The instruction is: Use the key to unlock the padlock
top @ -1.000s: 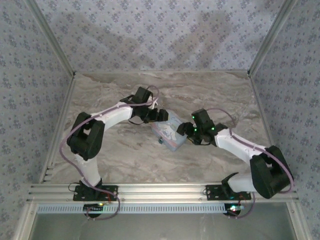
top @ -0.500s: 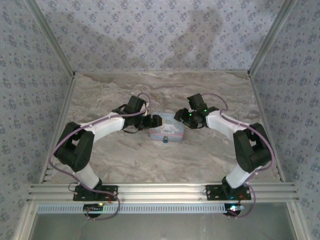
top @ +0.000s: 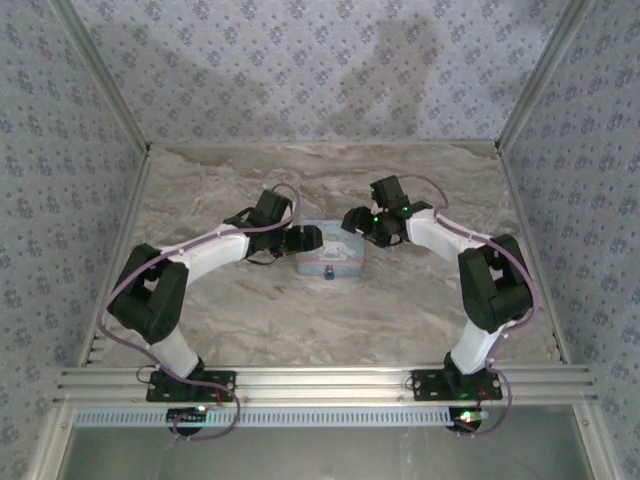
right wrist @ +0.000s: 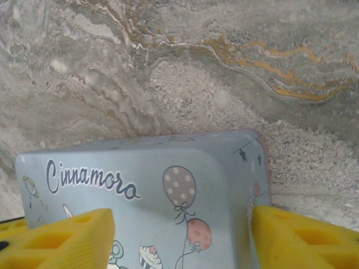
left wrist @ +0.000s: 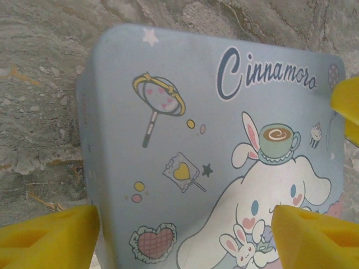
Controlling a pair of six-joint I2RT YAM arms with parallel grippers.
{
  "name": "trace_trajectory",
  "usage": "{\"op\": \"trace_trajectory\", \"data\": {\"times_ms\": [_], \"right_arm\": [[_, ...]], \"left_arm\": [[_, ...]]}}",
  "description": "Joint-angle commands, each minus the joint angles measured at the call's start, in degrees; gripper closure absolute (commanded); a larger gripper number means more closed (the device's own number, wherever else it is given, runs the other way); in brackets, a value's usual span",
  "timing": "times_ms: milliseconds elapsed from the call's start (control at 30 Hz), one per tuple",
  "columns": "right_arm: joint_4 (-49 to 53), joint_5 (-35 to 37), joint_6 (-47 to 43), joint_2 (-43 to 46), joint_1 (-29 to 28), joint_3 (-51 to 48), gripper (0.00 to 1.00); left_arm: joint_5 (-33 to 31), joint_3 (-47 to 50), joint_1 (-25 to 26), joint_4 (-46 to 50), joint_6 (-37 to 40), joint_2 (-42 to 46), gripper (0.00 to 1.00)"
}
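Left tool [top: 312, 239]: jaws spread, straddling tin box [top: 335, 252] from 9 o'clock. Right tool [top: 357, 222]: jaws spread, over its 1 o'clock corner. Padlock [top: 328, 277] sits at tin box's 6 o'clock face. Risk: squeeze may skid tin box across counter [top: 250, 320], swinging Padlock from reach.

Padlock [top: 329, 277] a tiny speck on the tin's [top: 338, 250] front edge, details indistinct

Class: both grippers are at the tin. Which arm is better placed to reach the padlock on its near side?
Probably the left. The left gripper, open, sits at the left end of the tin, nearer the padlock; the right gripper is over the tin's far right corner.
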State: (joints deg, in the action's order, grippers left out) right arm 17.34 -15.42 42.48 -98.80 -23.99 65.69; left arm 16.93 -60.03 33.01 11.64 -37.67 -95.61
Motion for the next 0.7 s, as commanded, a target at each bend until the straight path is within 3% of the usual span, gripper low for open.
{"op": "trace_trajectory", "data": {"times_ms": [0, 300, 500, 667], "right_arm": [[5.42, 0.67, -3.12, 1.42, 1.12, 1.98, 0.28], [12.6, 8.4, -8.54, 10.78, -1.8, 0.46, 0.33], [15.42, 9.86, -13.48, 13.91, -11.02, 1.4, 0.46], [16.0, 7.95, -18.35, 9.34, -19.19, 6.96, 0.5]], "left_arm": [[-2.56, 1.53, -0.57, -1.03, -1.09, 4.42, 0.19], [-9.85, 9.86, -2.6, 6.55, -0.74, 18.92, 0.18], [-12.98, 14.57, -2.87, 17.04, -1.78, 26.49, 0.27], [-16.81, 23.2, -3.46, 19.48, -11.07, 38.64, 0.3]]}}
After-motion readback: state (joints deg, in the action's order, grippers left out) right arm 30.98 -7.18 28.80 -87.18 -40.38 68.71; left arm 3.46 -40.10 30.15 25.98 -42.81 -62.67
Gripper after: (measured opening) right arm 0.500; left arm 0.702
